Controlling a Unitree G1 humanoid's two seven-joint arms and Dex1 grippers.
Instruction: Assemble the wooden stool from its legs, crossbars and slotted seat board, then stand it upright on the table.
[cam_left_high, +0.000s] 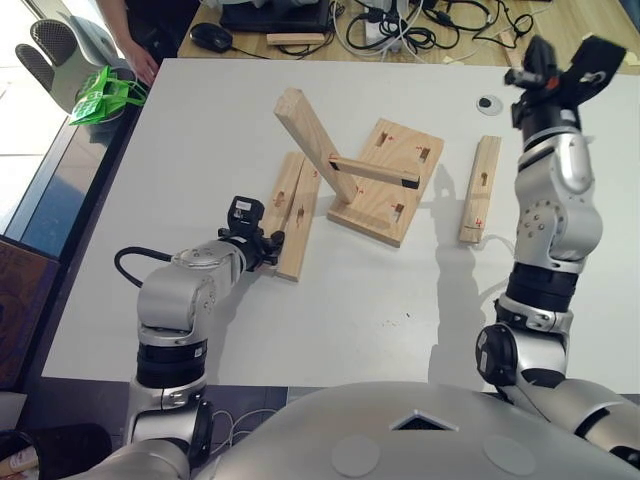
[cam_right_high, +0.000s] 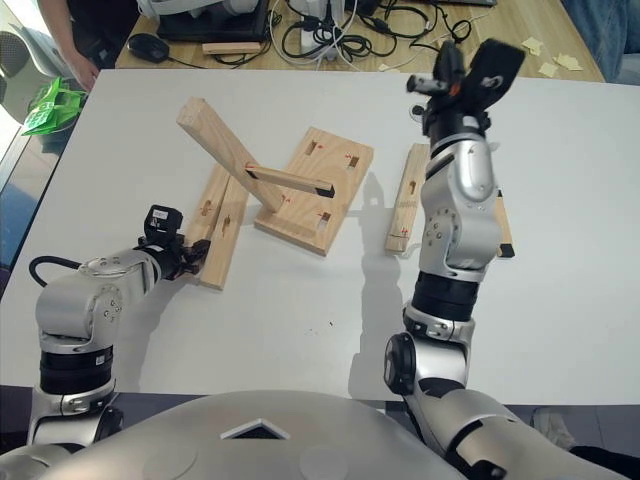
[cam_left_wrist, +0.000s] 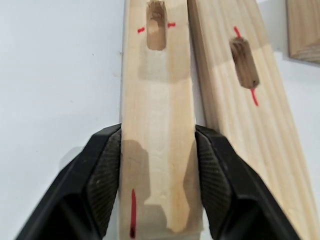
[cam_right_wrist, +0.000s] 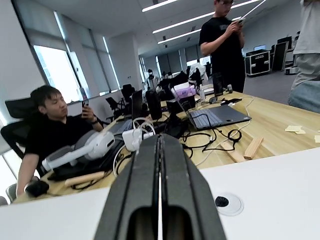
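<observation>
Dragging the neighbour along looks like the chief risk. The left gripper (cam_left_wrist: 157, 167) is clamped across the near end of a pale, flat wooden leg with an oblong slot (cam_left_wrist: 157, 95). A second slotted wooden leg (cam_left_wrist: 240, 95) lies just beside it, on the side facing the slotted rectangular seat board (cam_left_high: 398, 150). Because the hold sits at the very end, the long piece could also droop or twist between the ribbed black pads (cam_left_wrist: 107, 175) once raised. A swing toward the seat board might then knock the tilted wooden leg (cam_left_high: 312, 140) standing in it, along with the short dark-tipped crossbar (cam_left_high: 375, 172) jutting from that leg over the board. Both flat legs rest on the white table (cam_left_high: 200, 130) just left of the seat board, and a third loose leg (cam_left_high: 482, 185) lies to its right. The right gripper (cam_right_wrist: 160, 145) is held high beyond the seat board's far right, fingers pressed together on nothing, well apart from every piece.
</observation>
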